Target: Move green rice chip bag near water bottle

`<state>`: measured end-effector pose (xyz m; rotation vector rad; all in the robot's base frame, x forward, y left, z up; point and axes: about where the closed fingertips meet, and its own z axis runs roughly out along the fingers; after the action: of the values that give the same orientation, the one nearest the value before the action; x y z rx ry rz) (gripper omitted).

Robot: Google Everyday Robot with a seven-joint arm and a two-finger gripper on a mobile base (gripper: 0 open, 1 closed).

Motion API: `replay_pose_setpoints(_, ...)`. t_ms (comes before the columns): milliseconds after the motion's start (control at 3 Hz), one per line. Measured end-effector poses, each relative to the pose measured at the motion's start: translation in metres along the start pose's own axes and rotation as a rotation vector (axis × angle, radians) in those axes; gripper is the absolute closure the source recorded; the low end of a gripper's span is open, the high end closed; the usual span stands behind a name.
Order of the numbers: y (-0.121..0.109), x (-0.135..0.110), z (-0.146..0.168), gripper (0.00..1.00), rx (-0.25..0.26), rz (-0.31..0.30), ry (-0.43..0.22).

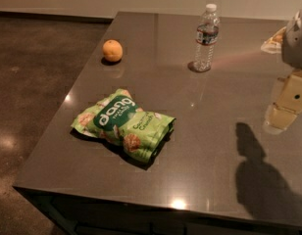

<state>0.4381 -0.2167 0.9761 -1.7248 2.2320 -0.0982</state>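
The green rice chip bag lies flat on the dark glossy table, toward its front left, with the "dang" logo facing up. The water bottle stands upright at the back middle of the table, white cap on top. My gripper hangs at the right edge of the view, above the table's right side. It is far to the right of the bag and to the right of and nearer than the bottle. It holds nothing that I can see. Its shadow falls on the table in front of it.
An orange sits at the back left of the table, left of the bottle. One finger of my gripper shows at the back right edge, partly hidden by my arm. The table's left and front edges drop to a dark floor.
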Motion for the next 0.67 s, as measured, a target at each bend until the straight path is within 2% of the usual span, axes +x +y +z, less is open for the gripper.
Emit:
replay_pose_setpoints(333,0.0,0.0,0.0,0.0,0.0,0.0,0.0)
replay_pose_setpoints(667,0.006,-0.016,0.008,0.0,-0.032,-0.009,-0.033)
